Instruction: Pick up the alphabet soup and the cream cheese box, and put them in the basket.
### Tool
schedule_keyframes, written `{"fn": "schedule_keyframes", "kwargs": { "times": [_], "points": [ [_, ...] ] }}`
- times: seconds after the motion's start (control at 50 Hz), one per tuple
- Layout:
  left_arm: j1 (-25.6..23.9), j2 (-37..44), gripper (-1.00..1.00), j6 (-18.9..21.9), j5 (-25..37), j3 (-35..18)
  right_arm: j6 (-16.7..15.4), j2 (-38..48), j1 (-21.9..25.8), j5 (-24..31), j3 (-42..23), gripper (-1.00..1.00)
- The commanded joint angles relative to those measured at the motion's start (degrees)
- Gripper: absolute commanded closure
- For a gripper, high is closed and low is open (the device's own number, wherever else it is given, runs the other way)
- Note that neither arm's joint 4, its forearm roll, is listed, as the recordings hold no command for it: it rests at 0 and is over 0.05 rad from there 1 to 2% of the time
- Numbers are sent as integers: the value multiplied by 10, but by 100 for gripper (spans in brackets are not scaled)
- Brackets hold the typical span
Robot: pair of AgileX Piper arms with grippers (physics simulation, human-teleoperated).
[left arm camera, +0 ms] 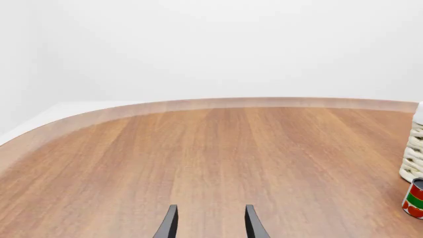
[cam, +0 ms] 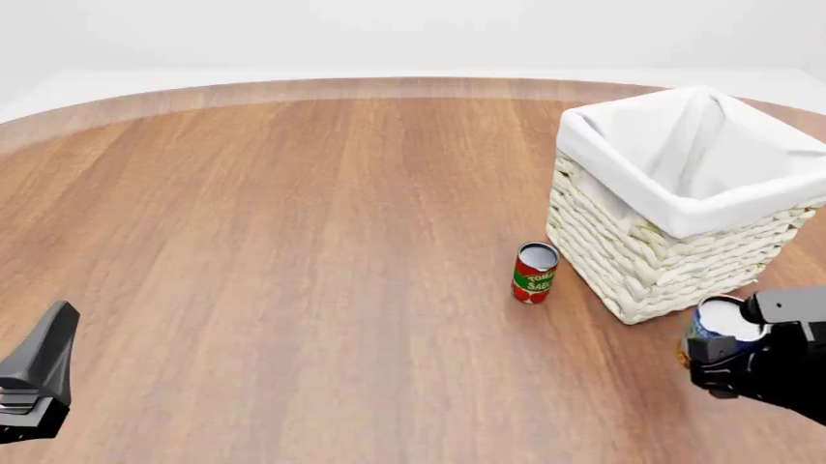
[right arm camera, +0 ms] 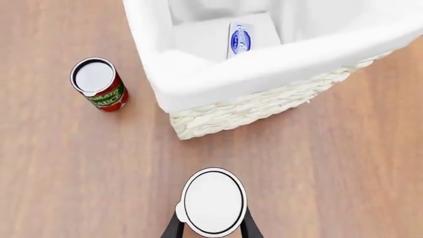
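The alphabet soup shows its plain white top between the fingers of my right gripper, which is shut on its sides. In the front view the alphabet soup is just in front of the basket's near corner, with the right gripper closed around it. The cream cheese box, white with a blue oval, lies inside the basket on the cloth lining. From the front the basket hides the box. My left gripper is open over bare wood at the front left.
A small red and green can stands upright on the table just left of the basket, also seen as the can and the can. The basket's woven side borders the left wrist view. The table's curved far edge runs behind.
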Motion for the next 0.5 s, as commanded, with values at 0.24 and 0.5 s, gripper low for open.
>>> {"fn": "schedule_keyframes", "kwargs": {
  "times": [0.24,0.5],
  "points": [
    [0,0,-100,0,0,0,-4,-90,-5,129,-58,100],
    [0,0,-100,0,0,0,-14,-123,-9,199,-102,100]
  ]
}}
